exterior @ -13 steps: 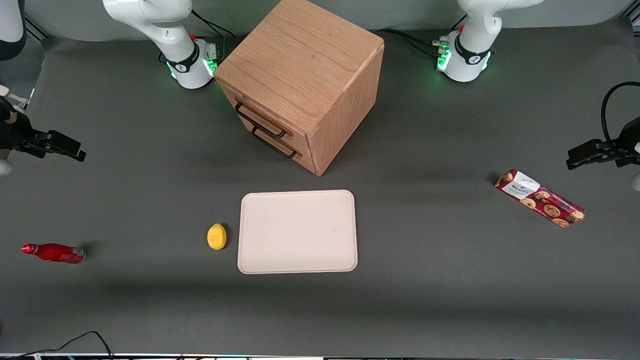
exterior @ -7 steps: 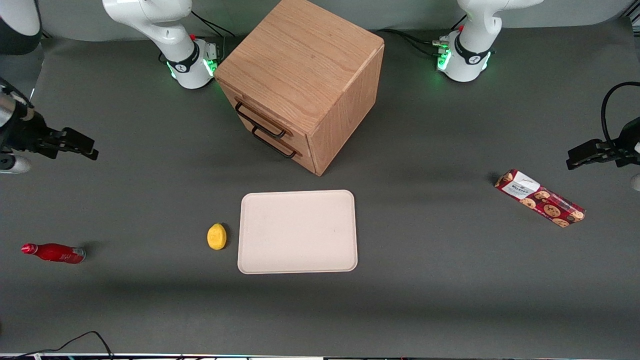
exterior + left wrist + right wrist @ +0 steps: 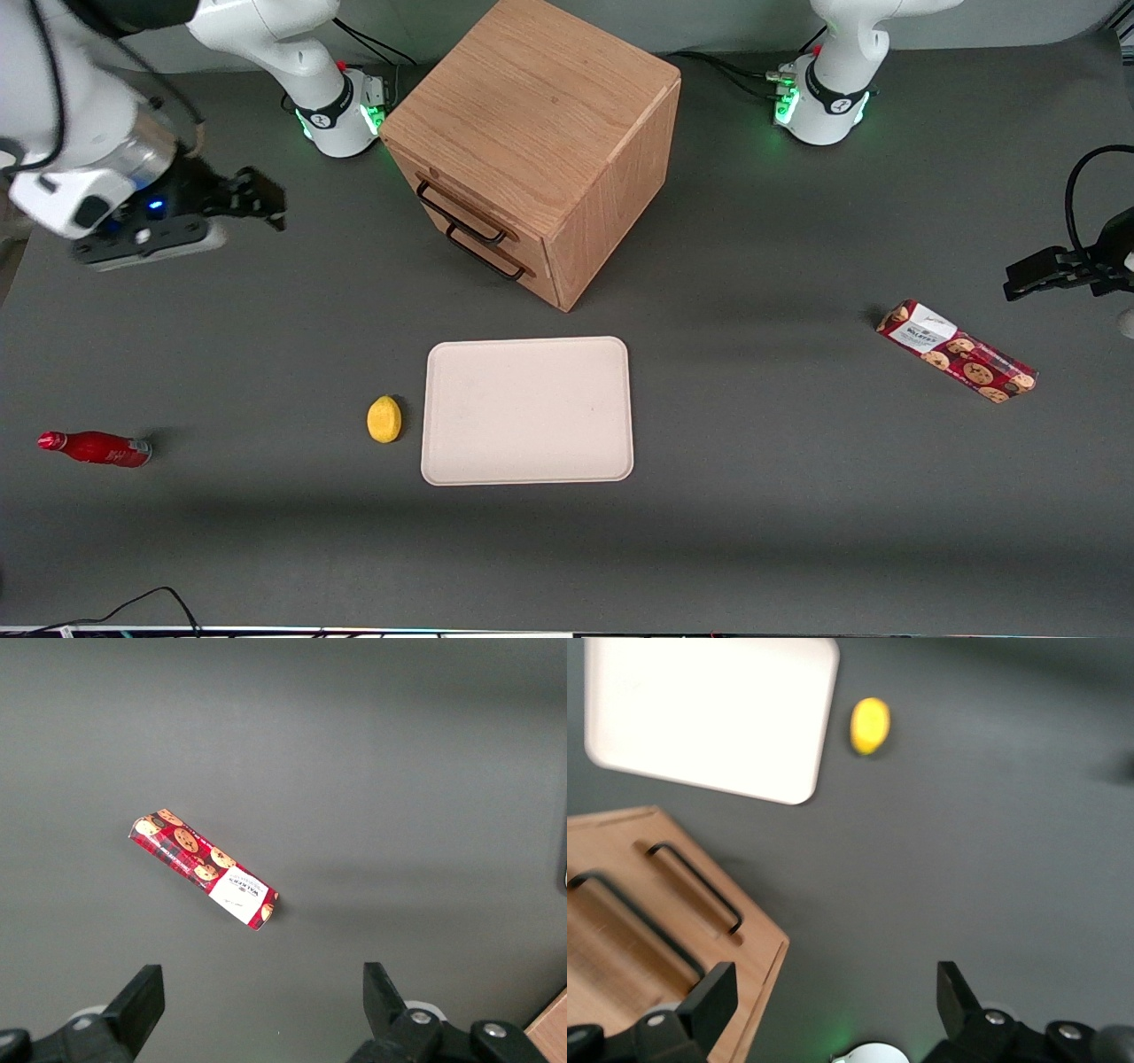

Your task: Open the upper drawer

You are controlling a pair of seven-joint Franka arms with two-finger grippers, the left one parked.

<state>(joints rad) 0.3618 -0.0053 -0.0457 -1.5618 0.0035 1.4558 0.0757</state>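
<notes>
"Where was your gripper (image 3: 257, 197)?"

"Hanging above the table toward my end, well apart from the cabinet (image 3: 540, 142), fingers spread wide, holding nothing."

"And the upper drawer (image 3: 456, 206)?"

"Shut, flush in the cabinet, directly above the lower drawer (image 3: 487, 248)."

The right arm reaches in over the table from its own end, wrist roughly level. Its gripper (image 3: 266, 197) hangs in the air with fingers (image 3: 709, 1001) spread wide apart, holding nothing and touching nothing.
</notes>
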